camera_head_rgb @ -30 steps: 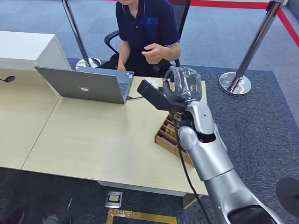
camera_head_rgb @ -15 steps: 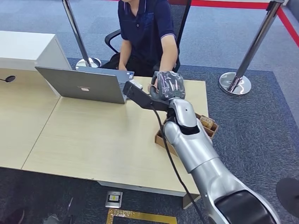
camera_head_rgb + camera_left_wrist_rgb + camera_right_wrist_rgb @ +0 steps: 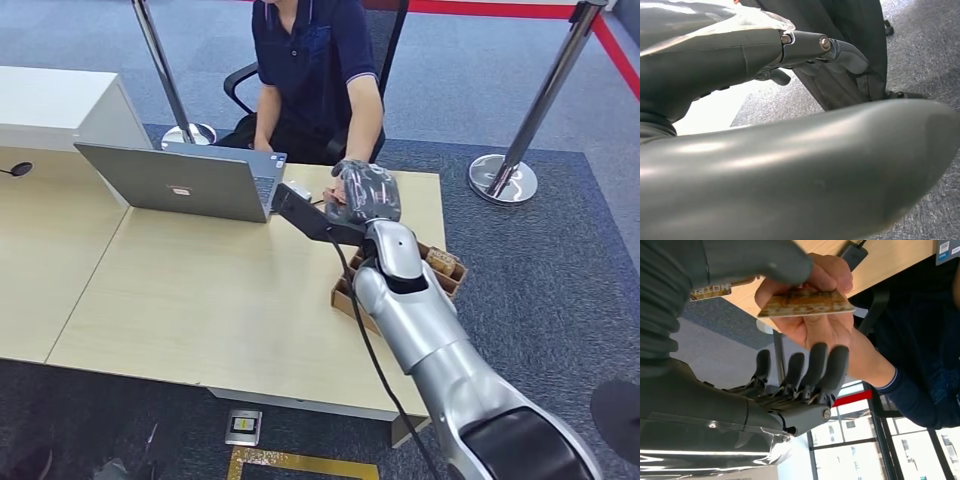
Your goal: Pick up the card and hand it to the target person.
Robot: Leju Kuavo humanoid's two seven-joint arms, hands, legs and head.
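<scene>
The card (image 3: 806,302), brown and gold, lies in the person's hand (image 3: 817,330), pinched under their thumb. My right hand (image 3: 362,192) reaches across the desk's far edge to the seated person (image 3: 317,60) in a dark blue shirt. In the right wrist view my thumb (image 3: 753,260) sits above the person's fingers and my dark fingers (image 3: 817,370) lie under the back of their hand, none of them on the card. My left hand (image 3: 791,165) hangs over grey carpet and holds nothing.
A grey laptop (image 3: 181,180) stands open at the desk's (image 3: 211,300) far side. A wooden compartment box (image 3: 438,265) holding cards lies under my right forearm. Chrome stanchions (image 3: 502,175) stand on the carpet, and a white cabinet (image 3: 53,100) is at the far left.
My right hand swung left and lower toward the person. The person's hand came down from their chest to meet it and now has the card.
</scene>
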